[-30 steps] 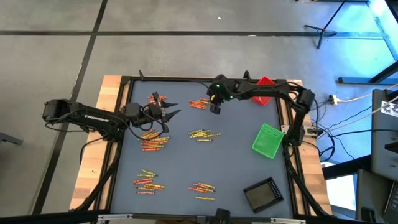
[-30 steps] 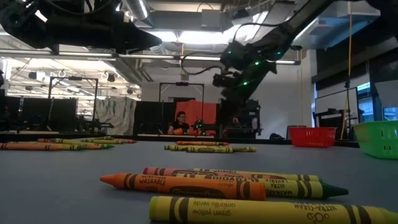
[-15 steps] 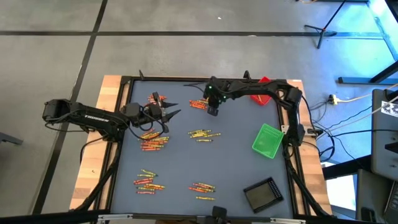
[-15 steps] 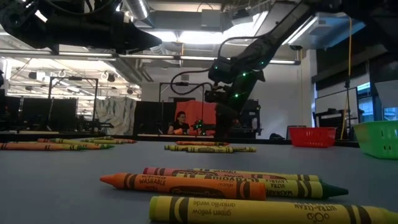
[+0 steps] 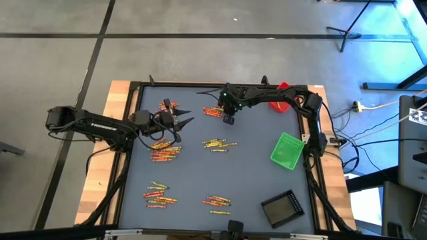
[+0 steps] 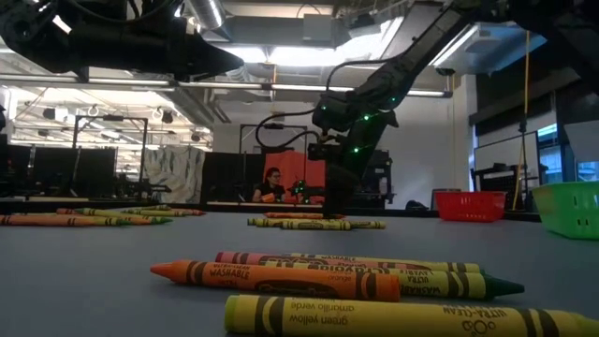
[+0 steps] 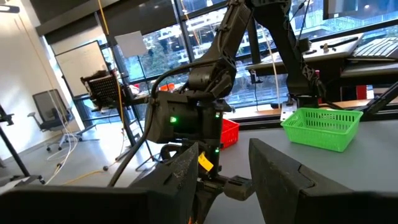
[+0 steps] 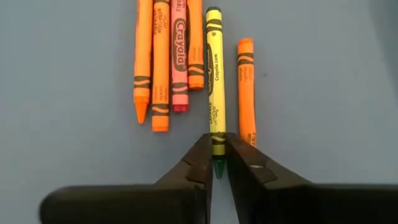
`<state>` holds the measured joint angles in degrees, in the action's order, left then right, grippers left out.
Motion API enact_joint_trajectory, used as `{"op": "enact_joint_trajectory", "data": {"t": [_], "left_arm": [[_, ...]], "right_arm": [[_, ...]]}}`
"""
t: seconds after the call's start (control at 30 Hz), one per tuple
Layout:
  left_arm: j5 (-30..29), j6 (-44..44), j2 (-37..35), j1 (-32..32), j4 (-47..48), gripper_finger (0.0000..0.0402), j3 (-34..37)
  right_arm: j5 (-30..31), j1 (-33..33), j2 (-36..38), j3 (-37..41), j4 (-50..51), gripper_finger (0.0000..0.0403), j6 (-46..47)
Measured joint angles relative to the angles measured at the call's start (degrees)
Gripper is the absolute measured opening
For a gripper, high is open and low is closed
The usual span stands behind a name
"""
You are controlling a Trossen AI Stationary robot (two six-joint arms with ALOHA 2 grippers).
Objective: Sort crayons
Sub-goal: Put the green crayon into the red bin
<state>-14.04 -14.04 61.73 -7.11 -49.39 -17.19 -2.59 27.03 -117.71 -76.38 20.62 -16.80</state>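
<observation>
- The right claw (image 8: 215, 163) is low over the far group of crayons (image 5: 213, 111), its fingers pinching the tip end of a yellow-green crayon (image 8: 215, 87). It grips the end, probably because the neighbours lie too tight for the fingers to straddle the middle.
- The left claw (image 5: 187, 119) hovers well to the side of the working claw, fingers spread and empty, apparently waiting its turn. From its own camera the right arm (image 7: 186, 118) shows just ahead.
- The surface (image 5: 247, 173) spreads beneath both claws and carries everything, with clusters of crayons scattered across it.
- The green tray (image 5: 287, 151) lies off to the side of the right claw, nearer the front of the surface, likely a bin for one colour.
- The black tray (image 5: 279, 208) sits farther off at the near corner, well apart from the right claw.
- The red tray (image 5: 283, 89) lies close behind the right arm at the far edge and is partly hidden by it.
- Other heaps of crayons: two near the left claw (image 5: 165, 151), one just in front of the right claw (image 5: 218, 144), two at the near edge (image 5: 159, 195).
- Beside the pinched crayon an orange crayon (image 8: 246, 87) lies parallel on one side; on the other lie orange crayons and a pink crayon (image 8: 180, 59), side by side like a sorted row.
</observation>
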Motion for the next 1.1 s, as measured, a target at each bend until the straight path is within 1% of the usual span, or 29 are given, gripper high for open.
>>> {"op": "enact_joint_trajectory", "data": {"t": [0.57, 0.67, 1.1], "left_arm": [[0.0, 0.0, 0.0, 0.0, 0.0, 0.0127, 0.0], [0.0, 0.0, 0.0, 0.0, 0.0, 0.0127, 0.0], [0.0, 0.0, 0.0, 0.0, 0.0, 0.0128, 0.0]], "right_arm": [[0.8, -0.1, -0.2, -0.1, -0.6, 0.0004, -1.2], [0.8, -0.1, 0.5, -1.1, 2.3, 0.0005, -0.9], [0.3, 0.0, 10.5, -1.7, 10.2, 0.0002, 0.9]]}}
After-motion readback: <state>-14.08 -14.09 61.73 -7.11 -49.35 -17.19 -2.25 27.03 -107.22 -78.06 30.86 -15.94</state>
